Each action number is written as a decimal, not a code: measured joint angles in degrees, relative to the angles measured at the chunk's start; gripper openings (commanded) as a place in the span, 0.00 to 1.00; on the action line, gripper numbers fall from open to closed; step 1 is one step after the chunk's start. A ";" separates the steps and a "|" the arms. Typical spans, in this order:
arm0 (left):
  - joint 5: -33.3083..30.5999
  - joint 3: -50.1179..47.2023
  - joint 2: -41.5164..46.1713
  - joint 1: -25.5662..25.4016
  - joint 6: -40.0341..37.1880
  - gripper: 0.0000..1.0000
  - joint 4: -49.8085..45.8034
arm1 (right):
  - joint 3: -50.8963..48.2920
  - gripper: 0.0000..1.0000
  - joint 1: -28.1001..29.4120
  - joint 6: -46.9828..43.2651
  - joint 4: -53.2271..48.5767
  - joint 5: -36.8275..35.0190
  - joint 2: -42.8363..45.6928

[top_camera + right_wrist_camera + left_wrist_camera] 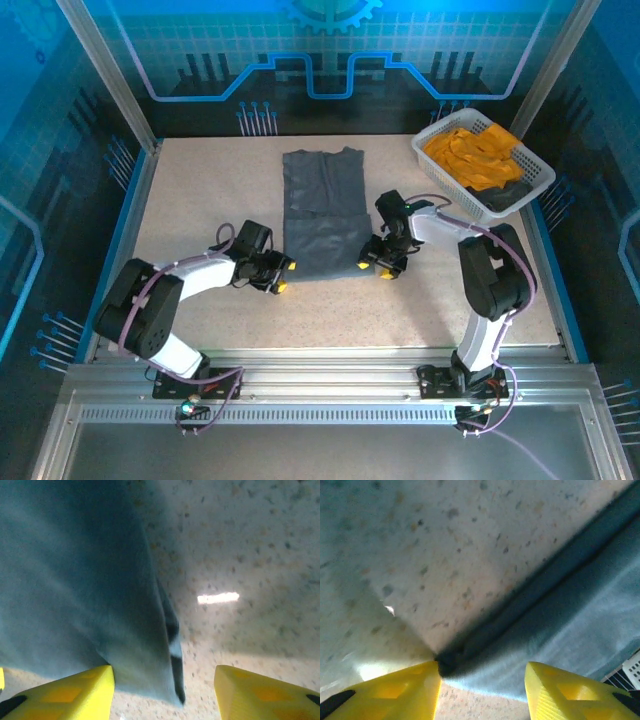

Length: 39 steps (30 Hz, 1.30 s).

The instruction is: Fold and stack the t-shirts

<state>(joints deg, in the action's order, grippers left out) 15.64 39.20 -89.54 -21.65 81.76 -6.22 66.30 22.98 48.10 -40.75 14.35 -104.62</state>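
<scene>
Left fingers (395, 692), right fingers (70, 690) apart astride grey t-shirt (322, 215) near corners; folding step, next likely pinching and lifting both.

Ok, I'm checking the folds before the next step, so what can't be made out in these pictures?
- Orange t-shirts in the basket: in the top view they are bunched together, so the count is unclear. A dark cloth beneath them is mostly covered.
- Grey t-shirt: its top layer hides whatever lies underneath.
- Left hand and right hand: in the wrist views the bottom edge cuts off the fingers, and the cloth is blurred.
</scene>
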 measured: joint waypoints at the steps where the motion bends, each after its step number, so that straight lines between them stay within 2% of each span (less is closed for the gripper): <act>1: 0.31 0.00 -0.26 0.11 0.72 0.36 0.02 | 0.22 0.50 0.00 0.39 0.52 0.26 -0.85; 3: 0.55 0.09 -0.85 0.09 1.66 0.24 0.63 | 1.07 0.40 0.00 1.22 1.05 0.94 -2.34; 6: 1.36 0.96 -2.84 0.04 2.43 0.00 1.68 | 2.82 0.19 0.02 2.25 1.64 1.40 -4.13; 8: 1.07 1.77 -3.17 0.00 2.16 0.00 2.45 | 3.30 0.08 0.02 3.37 2.01 1.44 -4.55; 11: 0.24 2.80 -3.37 -0.20 2.03 0.00 2.71 | 3.56 0.00 0.28 3.78 1.88 0.92 -4.46; 15: -0.42 2.67 0.22 -0.26 0.39 0.00 -0.96 | 3.54 0.00 1.05 3.96 0.96 -0.55 -3.08; 18: -0.39 0.72 6.40 -0.28 -0.68 0.00 -3.37 | 2.51 0.00 2.10 3.80 0.50 -0.90 0.07; 25: 1.20 -7.61 22.27 -3.56 -2.08 0.00 -11.37 | -5.55 0.00 8.24 4.76 -2.01 -1.03 11.80; 29: 1.22 -8.17 33.16 -5.46 -2.21 0.00 -18.75 | -7.17 0.00 11.58 6.51 -6.01 -1.05 18.75; 33: 0.20 -6.91 44.28 -5.75 -2.14 0.00 -24.04 | -5.44 0.00 12.41 7.67 -10.27 -1.01 24.28; 36: -1.05 -3.93 46.31 -5.90 -2.03 0.00 -25.81 | -1.53 0.00 12.26 8.07 -13.16 -0.96 24.79; 39: -2.69 0.37 43.95 -5.60 -2.01 0.00 -26.36 | 3.28 0.00 11.23 8.07 -15.69 -0.61 23.91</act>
<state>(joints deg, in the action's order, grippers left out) 12.95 39.57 -45.58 -27.24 79.75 -32.58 69.58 34.22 56.16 -56.45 13.74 -80.71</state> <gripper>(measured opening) 0.053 0.061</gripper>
